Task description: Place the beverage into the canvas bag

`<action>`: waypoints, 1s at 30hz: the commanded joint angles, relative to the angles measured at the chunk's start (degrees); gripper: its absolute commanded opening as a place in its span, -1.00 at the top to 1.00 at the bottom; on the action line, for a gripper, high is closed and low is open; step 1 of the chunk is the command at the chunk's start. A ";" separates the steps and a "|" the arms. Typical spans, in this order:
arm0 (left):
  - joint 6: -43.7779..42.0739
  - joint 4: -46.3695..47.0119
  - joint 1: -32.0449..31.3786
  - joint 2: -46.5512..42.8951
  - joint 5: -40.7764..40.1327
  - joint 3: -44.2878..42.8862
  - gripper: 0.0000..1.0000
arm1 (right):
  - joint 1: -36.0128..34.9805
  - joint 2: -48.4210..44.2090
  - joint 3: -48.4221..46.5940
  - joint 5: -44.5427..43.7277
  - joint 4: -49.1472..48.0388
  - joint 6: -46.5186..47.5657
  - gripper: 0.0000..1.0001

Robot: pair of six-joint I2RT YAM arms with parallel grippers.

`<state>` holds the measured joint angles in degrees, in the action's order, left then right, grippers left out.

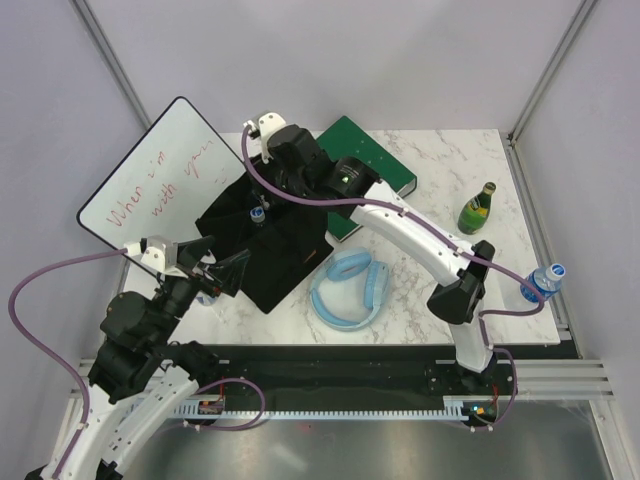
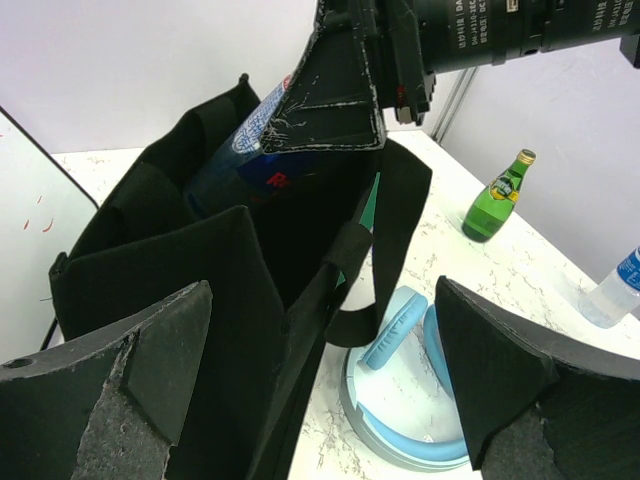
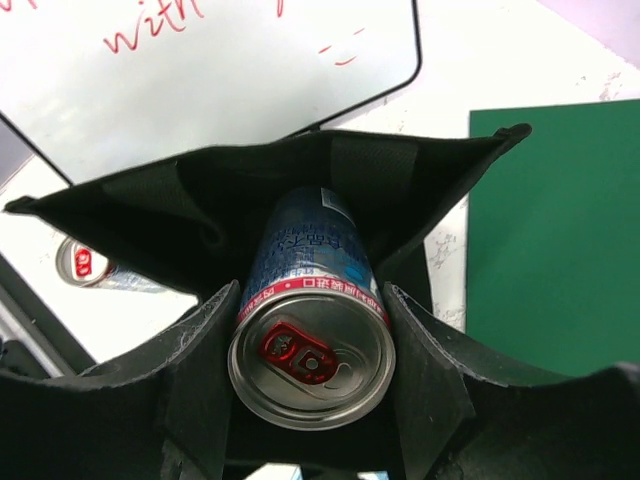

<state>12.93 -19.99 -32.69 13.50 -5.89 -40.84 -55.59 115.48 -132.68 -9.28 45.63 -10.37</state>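
R gripper [image 3: 310,375] fingers are pinching 1 blue can [image 3: 300,270], hanging partway inside the open mouth of 1 black canvas bag [image 3: 150,200]. L gripper [image 2: 322,320] fingers are spreading wide at the bag's near edge. Sitting on the table: 2 bottles, i.e. 1 green bottle [image 1: 476,208] and 1 clear bottle [image 1: 541,282], plus 1 headphones [image 1: 348,290] and 1 green binder [image 1: 378,160].

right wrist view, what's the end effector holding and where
The right end effector clamps the blue can by its sides below the top rim.

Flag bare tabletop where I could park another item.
Bare table at the back-right, between green binder and green bottle. Smaller patch between headphones and water bottle, but the right arm's elbow sits over it. Left half is crowded: whiteboard, canvas bag, both arms.
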 commanded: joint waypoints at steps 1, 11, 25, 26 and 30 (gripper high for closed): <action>-1.15 2.06 0.26 0.21 -0.53 0.58 -1.00 | -1.36 1.32 -2.49 -3.90 -2.12 1.32 1.00; -1.33 1.97 0.26 0.30 -0.70 0.50 -0.99 | -4.96 -1.22 -6.62 -9.44 -3.87 3.51 1.00; -1.33 2.06 0.26 0.13 -1.14 0.59 -0.99 | -5.84 -5.27 -0.57 -1.53 -4.59 0.09 1.00; -1.33 2.06 0.26 0.04 -1.23 0.67 -0.99 | -5.84 -5.18 -0.21 -1.97 -4.15 0.26 1.00; -1.33 1.97 0.26 0.39 -1.05 0.67 -0.99 | -5.84 -4.83 1.02 -11.34 -2.39 1.84 1.00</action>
<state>12.93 -19.99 -32.69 13.50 -5.93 -40.84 -61.01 113.89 -131.90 -13.50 45.78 -9.10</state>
